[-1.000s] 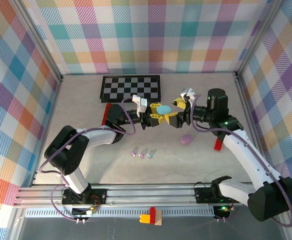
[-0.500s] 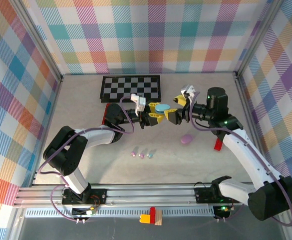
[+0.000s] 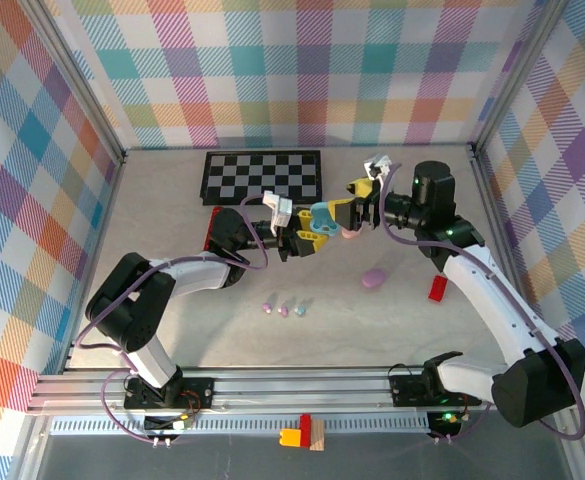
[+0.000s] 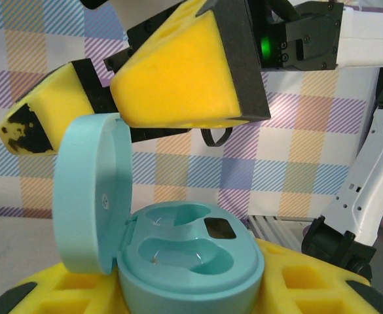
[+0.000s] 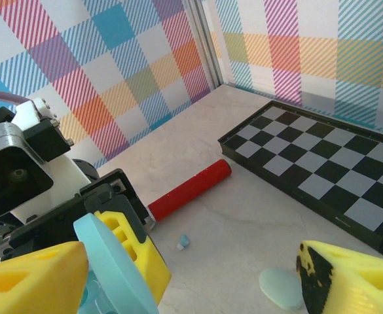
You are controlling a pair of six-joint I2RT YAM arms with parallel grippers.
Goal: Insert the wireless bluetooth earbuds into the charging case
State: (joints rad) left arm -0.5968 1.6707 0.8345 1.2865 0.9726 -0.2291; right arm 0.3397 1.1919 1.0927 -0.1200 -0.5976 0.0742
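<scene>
My left gripper point(image 3: 307, 240) is shut on the base of the teal charging case point(image 4: 191, 255), held above the table. The case lid point(image 4: 86, 196) stands upright and open, and both inner wells look empty. My right gripper point(image 3: 344, 215) is open just above the case. One of its yellow fingers point(image 5: 34, 278) rests against the lid point(image 5: 112, 268); the other is far to the right. Three tiny pastel earbuds point(image 3: 284, 310) lie in a row on the table nearer the arm bases. A small blue earbud point(image 5: 183, 242) lies below the case.
A chessboard point(image 3: 262, 176) lies at the back. A red cylinder point(image 5: 190, 190) lies beside the left arm, and a red block point(image 3: 438, 288) under the right arm. A lilac pebble-shaped case point(image 3: 374, 278) and a pale one point(image 5: 281, 288) sit on the table.
The case lid, shut a second ago, now stands open. My right gripper has lifted and tilted over the case, its jaws slightly narrower. The left gripper has kept its hold.
</scene>
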